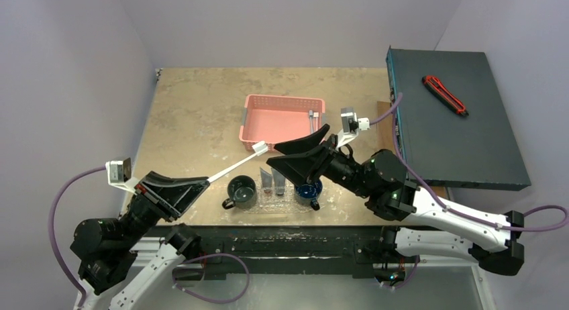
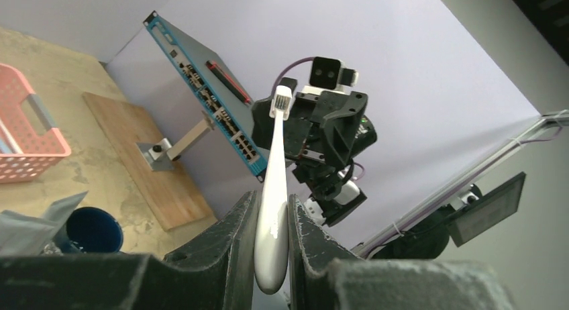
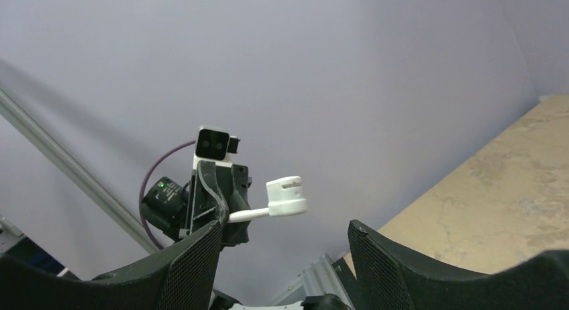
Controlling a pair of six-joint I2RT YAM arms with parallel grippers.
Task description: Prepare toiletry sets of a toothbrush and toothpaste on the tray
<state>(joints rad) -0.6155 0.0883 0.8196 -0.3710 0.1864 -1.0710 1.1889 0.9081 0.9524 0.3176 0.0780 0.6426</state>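
My left gripper (image 1: 203, 183) is shut on the handle end of a white toothbrush (image 1: 235, 164), held in the air and pointing at my right gripper; the grip shows in the left wrist view (image 2: 272, 216). The brush head (image 3: 287, 196) hangs just in front of my right gripper (image 3: 284, 228), whose jaws stand wide open and empty. In the top view the right gripper (image 1: 273, 154) is just right of the head. The see-through tray (image 1: 263, 206) lies at the near edge with two silver tubes (image 1: 273, 181) on it. The pink basket (image 1: 282, 119) holds two more toothbrushes.
A dark mug (image 1: 241, 191) and a blue mug (image 1: 308, 191) stand at the tray's ends. A dark teal box (image 1: 456, 122) with a red utility knife (image 1: 444, 95) on it sits at the right. A wooden board (image 2: 144, 156) lies beside it.
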